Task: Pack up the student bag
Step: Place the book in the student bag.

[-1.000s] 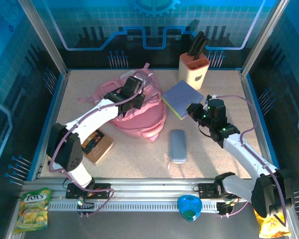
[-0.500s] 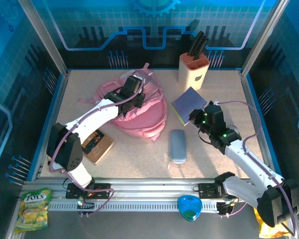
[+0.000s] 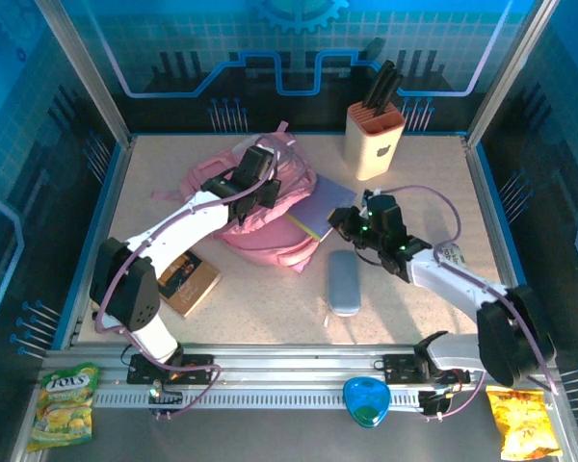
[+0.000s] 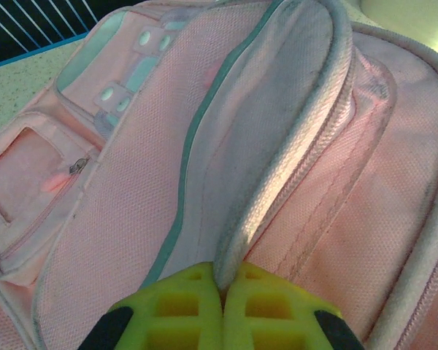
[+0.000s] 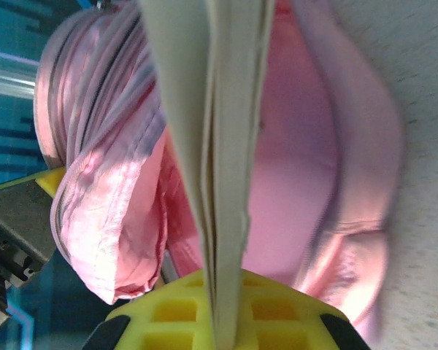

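The student bag (image 3: 270, 217), a soft pink backpack, lies at the table's middle back. My left gripper (image 3: 257, 185) is shut on its pale zip edge (image 4: 277, 168) and holds the flap up; in the left wrist view the gripper (image 4: 224, 288) pinches that edge. My right gripper (image 3: 345, 219) is shut on a purple notebook (image 3: 320, 204) with a yellow edge, held against the bag's right side. The right wrist view has the notebook (image 5: 215, 146) edge-on between the gripper's (image 5: 226, 321) fingers, pointing at the bag's pink opening (image 5: 292, 182).
A grey pencil case (image 3: 344, 281) lies just in front of the right gripper. A knife block (image 3: 374, 142) stands at the back right. A brown book (image 3: 188, 279) lies by the left arm. Snack packets (image 3: 65, 404) (image 3: 520, 435) and a blue item (image 3: 366, 402) sit on the front rail.
My right gripper has carried the notebook leftward from the table's right side to the bag's right edge. The left gripper and the bag's flap have stayed where they were.
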Controlling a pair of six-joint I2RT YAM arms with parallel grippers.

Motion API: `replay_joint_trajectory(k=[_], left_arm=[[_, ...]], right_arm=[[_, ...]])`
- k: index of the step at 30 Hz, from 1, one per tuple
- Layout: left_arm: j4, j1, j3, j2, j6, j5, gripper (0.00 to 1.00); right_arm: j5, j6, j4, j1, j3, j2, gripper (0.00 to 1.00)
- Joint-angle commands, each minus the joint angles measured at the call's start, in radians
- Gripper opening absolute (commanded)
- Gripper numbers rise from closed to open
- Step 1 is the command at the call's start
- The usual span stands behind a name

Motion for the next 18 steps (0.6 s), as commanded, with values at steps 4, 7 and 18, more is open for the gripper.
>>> replay_joint_trajectory(k=[4,7,18], left_arm=[[0.102,-0.001,0.064,-0.064,-0.039,0.046,0.00],[0.111,0.001,0.064,-0.076,-0.046,0.059,0.00],[0.133,0.040,0.055,-0.136,-0.112,0.114,0.00]], right_arm=[[-0.012,0.092,0.214,0.063,0.122,0.161,0.00],[0.017,0.122,0.219,0.089,0.187,0.261,0.00],[0.072,0.186,0.180,0.153,0.467,0.623,0.01]])
